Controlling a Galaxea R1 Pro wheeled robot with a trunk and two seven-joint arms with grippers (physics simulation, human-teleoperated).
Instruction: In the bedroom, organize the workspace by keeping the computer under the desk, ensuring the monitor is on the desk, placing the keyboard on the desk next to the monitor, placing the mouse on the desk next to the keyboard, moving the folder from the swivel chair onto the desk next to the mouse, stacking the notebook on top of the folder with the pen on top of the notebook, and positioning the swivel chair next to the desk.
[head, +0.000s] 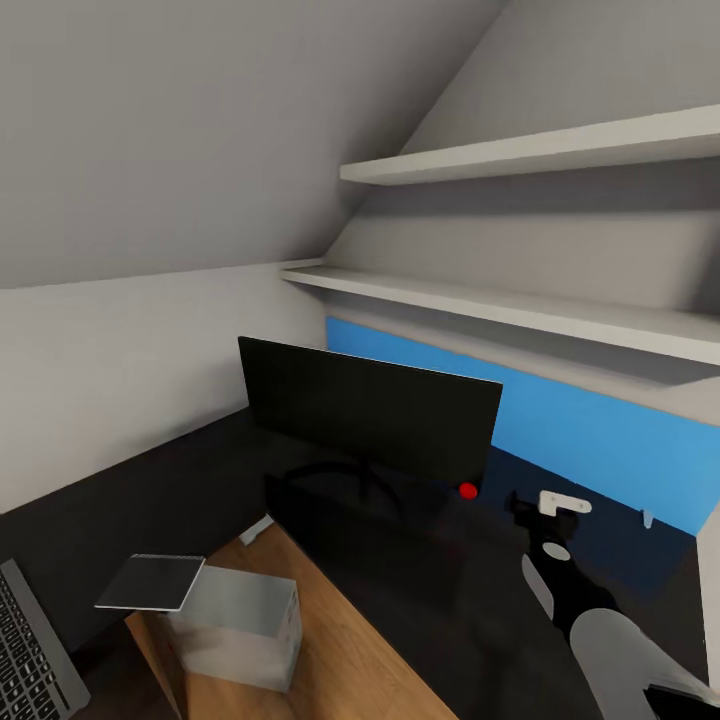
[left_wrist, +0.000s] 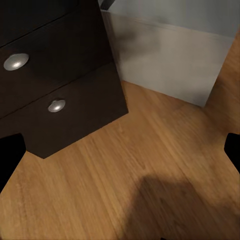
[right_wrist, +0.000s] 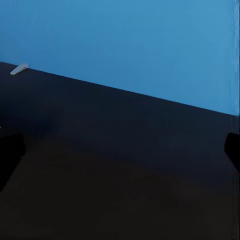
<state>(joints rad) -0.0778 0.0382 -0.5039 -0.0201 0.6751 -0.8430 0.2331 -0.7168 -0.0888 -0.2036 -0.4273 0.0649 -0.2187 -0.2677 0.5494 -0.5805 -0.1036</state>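
The wide black monitor (head: 370, 410) stands on the black desk (head: 150, 490) in front of its blue back panel (head: 600, 430). At the near left lies the keyboard (head: 30, 650), and the greyish notebook (head: 150, 582) rests at the desk's edge above the light-grey computer (head: 240, 625) (left_wrist: 165, 60). The white pen (head: 648, 517) (right_wrist: 19, 69) lies by the blue panel. My right gripper (head: 545, 508) (right_wrist: 120, 150) hovers open over the desk, right of the monitor. My left gripper (left_wrist: 120, 150) is open above the floor near the drawer unit (left_wrist: 57, 105). Mouse, folder and swivel chair are out of view.
Two white shelves (head: 520, 310) run along the wall above the desk under a sloping ceiling. A small red dot (head: 467, 490) sits at the monitor's lower right corner. Wooden floor (head: 340, 660) (left_wrist: 150, 165) shows inside the desk's L, beside the computer.
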